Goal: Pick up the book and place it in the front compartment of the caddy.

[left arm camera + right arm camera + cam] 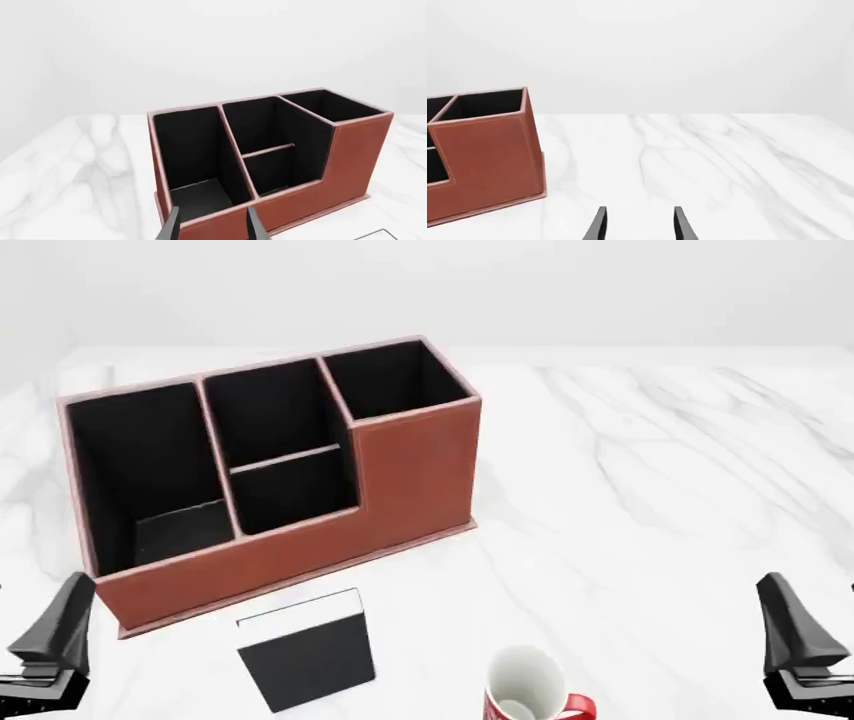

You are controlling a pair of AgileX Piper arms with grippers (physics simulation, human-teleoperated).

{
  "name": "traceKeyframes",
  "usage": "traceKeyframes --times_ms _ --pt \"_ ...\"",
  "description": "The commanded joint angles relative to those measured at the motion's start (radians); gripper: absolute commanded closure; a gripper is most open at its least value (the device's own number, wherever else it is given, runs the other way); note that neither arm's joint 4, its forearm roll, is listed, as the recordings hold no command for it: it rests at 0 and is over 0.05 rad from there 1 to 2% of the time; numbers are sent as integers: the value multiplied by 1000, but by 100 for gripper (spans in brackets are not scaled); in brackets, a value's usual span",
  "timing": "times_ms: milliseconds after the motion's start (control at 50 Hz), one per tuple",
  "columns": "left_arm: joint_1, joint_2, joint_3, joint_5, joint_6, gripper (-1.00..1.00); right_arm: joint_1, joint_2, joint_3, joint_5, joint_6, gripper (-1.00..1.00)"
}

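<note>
The book (pixel 304 650), black with a white page edge, stands upright on the marble table just in front of the caddy (pixel 414 480); one corner of the book (pixel 381 235) shows in the left wrist view. The red-brown caddy (pixel 353 155) stands upright. Its front compartment (pixel 296 490), the shallow middle pocket behind the low wall, holds nothing, and it also shows as the front compartment (pixel 275 170) in the left wrist view. My left gripper (pixel 213 227) is open, low and near the caddy's left front. My right gripper (pixel 639 226) is open over bare table, far right of the caddy (pixel 487 155).
A white-and-red mug (pixel 527 688) stands upright to the right of the book, near the table's front edge. The left gripper (pixel 54 635) and the right gripper (pixel 798 635) sit at the bottom corners of the front view. White marble table (pixel 641 470) stretches to the right.
</note>
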Motion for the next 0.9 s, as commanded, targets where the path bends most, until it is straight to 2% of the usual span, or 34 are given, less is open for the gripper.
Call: traceKeyframes --times_ms 20,340,560,620,640,660,760,800,900 --pt "3 2 -3 2 -2 -100 -1 19 -2 -3 9 -100" --pt "13 31 -1 -3 -14 -100 0 16 -1 2 10 -100" --pt "7 0 2 37 1 -100 -1 17 -1 0 10 -100" --pt "-32 12 3 60 1 -100 -1 17 -1 1 10 -100" --pt "-49 6 3 65 -23 -100 0 17 -1 0 10 -100" --pt "-46 16 2 63 5 -100 -1 17 -1 0 10 -100" --pt "-77 16 -123 143 55 -100 -1 17 -1 1 10 -100" --pt "-86 50 -168 168 49 -100 -1 17 -1 0 10 -100" --pt "-232 199 -290 199 183 -100 0 17 -1 0 10 -100"
